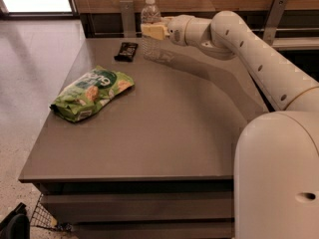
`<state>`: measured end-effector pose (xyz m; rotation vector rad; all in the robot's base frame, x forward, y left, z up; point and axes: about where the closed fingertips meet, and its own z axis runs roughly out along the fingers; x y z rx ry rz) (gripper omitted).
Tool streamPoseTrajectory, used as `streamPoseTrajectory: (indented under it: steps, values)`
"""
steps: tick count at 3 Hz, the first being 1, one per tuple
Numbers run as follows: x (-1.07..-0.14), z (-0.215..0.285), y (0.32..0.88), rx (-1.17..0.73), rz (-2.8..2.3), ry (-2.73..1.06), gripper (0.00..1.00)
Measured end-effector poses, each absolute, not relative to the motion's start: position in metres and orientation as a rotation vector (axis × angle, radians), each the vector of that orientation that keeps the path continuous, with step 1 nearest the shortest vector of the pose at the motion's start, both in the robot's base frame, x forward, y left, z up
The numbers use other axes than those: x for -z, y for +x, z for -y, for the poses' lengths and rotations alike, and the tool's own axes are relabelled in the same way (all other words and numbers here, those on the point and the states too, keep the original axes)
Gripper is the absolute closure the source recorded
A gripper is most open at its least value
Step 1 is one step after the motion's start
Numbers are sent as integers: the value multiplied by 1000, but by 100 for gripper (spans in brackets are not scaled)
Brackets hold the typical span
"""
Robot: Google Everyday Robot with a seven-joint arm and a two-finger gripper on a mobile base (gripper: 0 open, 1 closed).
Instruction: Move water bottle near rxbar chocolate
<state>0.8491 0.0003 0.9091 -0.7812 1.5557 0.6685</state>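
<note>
The water bottle (149, 15), clear with a white cap, stands upright at the far edge of the grey table (164, 133). My gripper (152, 31) reaches in from the right and sits around the bottle's middle, its pale fingers (155, 32) across the label area. The rxbar chocolate (126, 51), a small black flat bar, lies on the table just left of the bottle, a short gap apart.
A green crinkled snack bag (90, 94) lies on the left part of the table. A wooden wall and metal brackets (127, 15) run behind the far edge. My white arm (259, 59) spans the right side. The floor lies to the left.
</note>
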Motion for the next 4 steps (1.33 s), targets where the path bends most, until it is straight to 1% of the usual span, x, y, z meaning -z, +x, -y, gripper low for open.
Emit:
streamPoseTrajectory:
  steps: [2, 3, 4]
  values:
    - [-910, -1, 849, -669, -1556, -781, 29]
    - [-909, -2, 849, -671, -1555, -783, 0]
    - [-909, -3, 849, -672, -1555, -783, 0]
